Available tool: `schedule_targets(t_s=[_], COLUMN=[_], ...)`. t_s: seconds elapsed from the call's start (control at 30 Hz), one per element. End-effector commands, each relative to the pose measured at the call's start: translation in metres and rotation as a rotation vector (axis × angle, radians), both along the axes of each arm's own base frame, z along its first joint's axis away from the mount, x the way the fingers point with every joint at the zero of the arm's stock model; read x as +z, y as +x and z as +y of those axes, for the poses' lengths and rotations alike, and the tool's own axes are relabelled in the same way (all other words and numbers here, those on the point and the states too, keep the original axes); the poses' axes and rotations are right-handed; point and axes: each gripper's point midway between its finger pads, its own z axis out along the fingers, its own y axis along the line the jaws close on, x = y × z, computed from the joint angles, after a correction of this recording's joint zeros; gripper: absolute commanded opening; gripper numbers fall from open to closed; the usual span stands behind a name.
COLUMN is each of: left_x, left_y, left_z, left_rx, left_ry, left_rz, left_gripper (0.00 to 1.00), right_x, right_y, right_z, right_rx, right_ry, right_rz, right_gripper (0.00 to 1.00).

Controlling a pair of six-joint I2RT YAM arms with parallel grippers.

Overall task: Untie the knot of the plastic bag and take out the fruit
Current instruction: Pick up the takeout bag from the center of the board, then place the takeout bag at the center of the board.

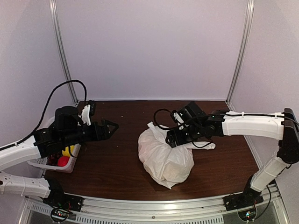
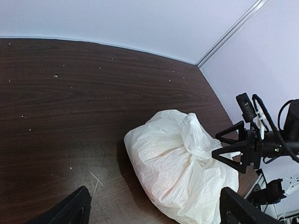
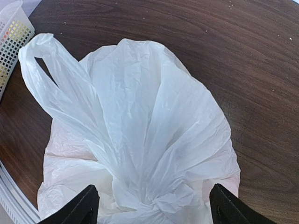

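Top external: bag [image 1: 166,158] sits mid-counter [image 1: 117,172], left claw [image 1: 112,127] spread wide, well apart from it. Left wrist: it's holding nothing. Right wrist: right claw [image 3: 152,200] spread, straddling the knot [image 3: 156,205]; I'd pinch one loose end, not the lump.

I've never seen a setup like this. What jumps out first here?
A crinkly white plastic bag sits knotted in the middle of the dark table, bulging with something hidden. The right gripper hangs just over its knot, jaws spread wide. At the left edge, a white basket holds red and yellow items under the left arm.
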Motion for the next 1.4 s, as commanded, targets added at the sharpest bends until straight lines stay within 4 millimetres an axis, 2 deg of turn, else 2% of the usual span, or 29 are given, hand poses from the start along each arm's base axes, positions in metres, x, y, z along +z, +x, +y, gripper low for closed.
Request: schedule_targets(t_s=[0.0, 0.17, 0.23, 0.37, 0.47, 0.57, 0.73, 0.87, 0.97, 1.07, 1.27, 1.37], left_x=[0.012, 0.013, 0.013, 0.015, 0.017, 0.020, 0.035, 0.056, 0.071, 0.084, 0.101, 0.101], left_y=[0.007, 0.009, 0.009, 0.008, 0.007, 0.005, -0.001, -0.006, -0.011, -0.017, -0.027, -0.030], left_z=[-0.004, -0.006, -0.006, -0.006, -0.004, -0.001, 0.004, 0.008, 0.013, 0.021, 0.033, 0.034], left_rx=[0.013, 0.008, 0.008, 0.000, -0.002, -0.003, -0.016, -0.029, -0.030, -0.021, -0.008, -0.017], left_ry=[-0.021, -0.013, -0.008, 0.005, 0.013, 0.016, 0.027, 0.023, 0.010, -0.010, -0.050, -0.046], left_rz=[-0.034, -0.039, -0.043, -0.051, -0.057, -0.063, -0.093, -0.129, -0.155, -0.179, -0.212, -0.208], left_gripper=[0.97, 0.97, 0.97, 0.97, 0.97, 0.97, 0.97, 0.98, 0.98, 0.97, 0.97, 0.97], right_x=[0.000, -0.012, -0.015, -0.012, -0.001, 0.021, 0.083, 0.122, 0.142, 0.142, 0.103, 0.084], right_y=[0.006, 0.006, 0.007, 0.010, 0.012, 0.015, 0.011, -0.010, -0.030, -0.049, -0.079, -0.097], right_z=[0.008, 0.014, 0.016, 0.021, 0.025, 0.030, 0.051, 0.073, 0.085, 0.095, 0.114, 0.124], right_rx=[-0.028, -0.029, -0.032, -0.031, -0.026, -0.003, 0.162, 0.375, 0.521, 0.655, 0.805, 0.858], right_ry=[-0.016, -0.039, -0.040, -0.024, -0.002, 0.025, 0.123, 0.203, 0.262, 0.251, 0.172, 0.156], right_rz=[-0.027, -0.025, -0.026, -0.034, -0.053, -0.100, -0.219, -0.280, -0.310, -0.311, -0.255, -0.229], right_gripper=[0.83, 0.83, 0.79, 0.39, 0.14, 0.00, 0.00, 0.00, 0.00, 0.00, 0.00, 0.00])
